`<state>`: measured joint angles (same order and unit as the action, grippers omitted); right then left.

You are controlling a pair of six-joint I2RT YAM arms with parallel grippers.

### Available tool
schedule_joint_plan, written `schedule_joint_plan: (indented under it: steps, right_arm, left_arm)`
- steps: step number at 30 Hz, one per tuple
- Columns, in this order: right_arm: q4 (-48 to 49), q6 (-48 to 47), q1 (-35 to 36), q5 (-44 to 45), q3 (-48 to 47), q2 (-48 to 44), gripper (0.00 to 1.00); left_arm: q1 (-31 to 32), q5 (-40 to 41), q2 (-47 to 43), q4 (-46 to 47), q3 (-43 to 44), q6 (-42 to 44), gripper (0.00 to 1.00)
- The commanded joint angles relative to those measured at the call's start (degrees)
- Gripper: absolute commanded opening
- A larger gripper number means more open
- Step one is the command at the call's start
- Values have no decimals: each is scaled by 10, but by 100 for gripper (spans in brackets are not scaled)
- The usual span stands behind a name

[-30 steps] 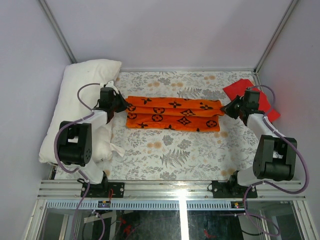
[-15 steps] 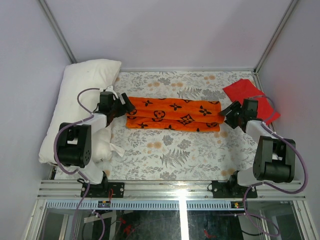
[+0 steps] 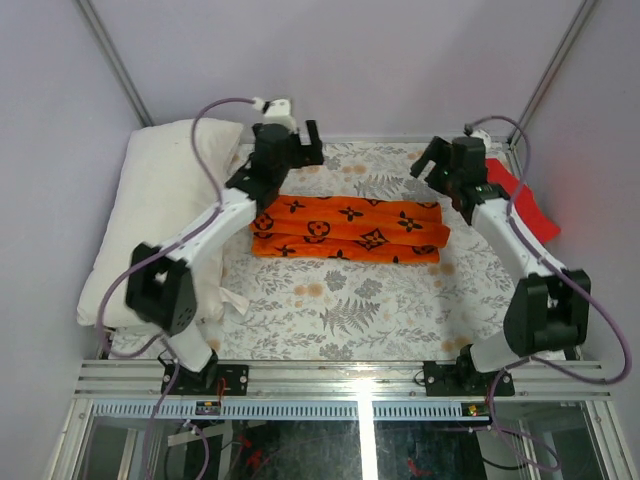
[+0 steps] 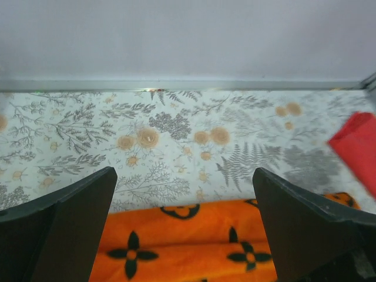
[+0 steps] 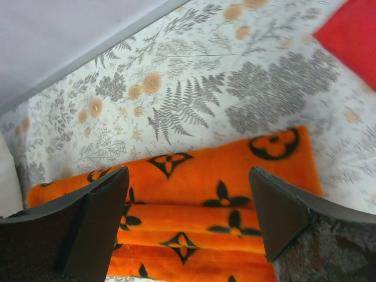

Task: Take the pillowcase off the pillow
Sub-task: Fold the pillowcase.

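Two grippers hang spread wide and empty over the far side of the table (image 3: 340, 300), the left gripper (image 4: 183, 170) and right gripper (image 5: 188, 170) above opposite ends of the pillowcase (image 3: 345, 228). We see it folded in a long strip mid-table, off the pillow (image 3: 160, 200), which lies along the left edge, seemingly bare where the left arm (image 3: 215, 225) does not hide it. A red cloth (image 3: 530, 205) lies far right.
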<state>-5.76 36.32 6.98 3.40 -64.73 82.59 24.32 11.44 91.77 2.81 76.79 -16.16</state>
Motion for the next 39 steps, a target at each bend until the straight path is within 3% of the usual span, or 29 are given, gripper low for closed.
schedule_joint_plan:
  steps: [1, 5, 14, 19, 29, 39]
  right_arm:
    - [-137, -77, 57, 67, -138, 137, 89]
    - [-211, -104, 101, 119, -203, 211, 90]
    - [-190, -103, 123, 105, -139, 227, 91]
    - [-180, -104, 143, 92, -82, 215, 90]
    - [-156, -105, 170, 53, 43, 94, 89]
    - [-137, -88, 194, 0, 129, 10, 88]
  left_arm:
    - [13, 108, 177, -148, 121, 44, 100]
    - [15, 101, 256, -218, 197, 33, 100]
    - [14, 88, 247, -243, 133, 24, 100]
    - [16, 66, 200, -235, 54, 17, 100]
    - [17, 25, 88, -206, -86, 9, 100]
    - [34, -8, -41, -157, -236, -66, 100]
